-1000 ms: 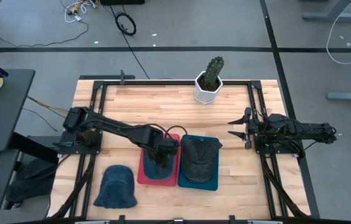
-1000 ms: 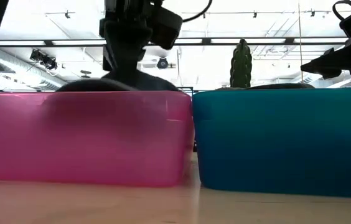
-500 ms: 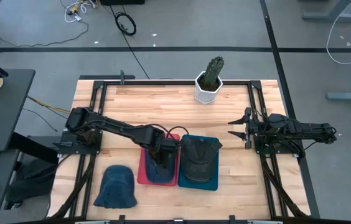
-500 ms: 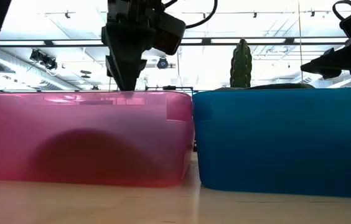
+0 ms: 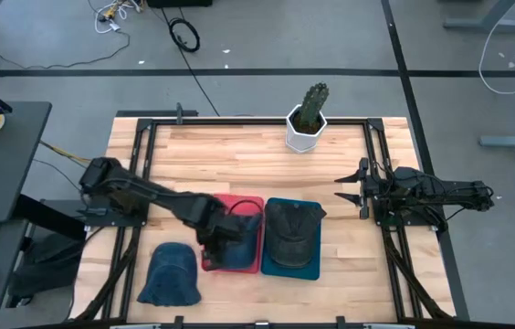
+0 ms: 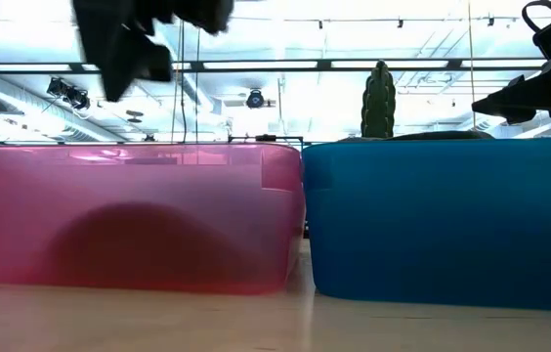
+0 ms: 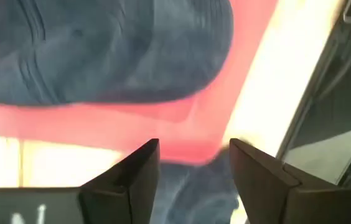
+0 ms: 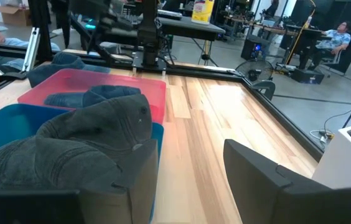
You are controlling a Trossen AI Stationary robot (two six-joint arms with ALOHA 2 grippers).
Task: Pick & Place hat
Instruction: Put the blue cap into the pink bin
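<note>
A blue hat lies crown up in the red bin; its dark outline shows through the bin's pink wall. My left gripper stands open above the bin's left edge and touches nothing. Another blue hat lies on the table near the front edge, left of the bin. A dark grey hat fills the blue bin beside the red one. My right gripper waits open at the table's right side.
A white pot with a cactus stands at the far edge, mid-table. The two bins stand side by side, touching, near the front. Bare wood lies between the bins and the cactus. Black frame rails run along both sides of the table.
My left gripper has opened and let go of the blue hat, which has dropped from the bin's rim level to the red bin's floor. The gripper has then risen and gone toward the table's left edge, off the bin's middle.
</note>
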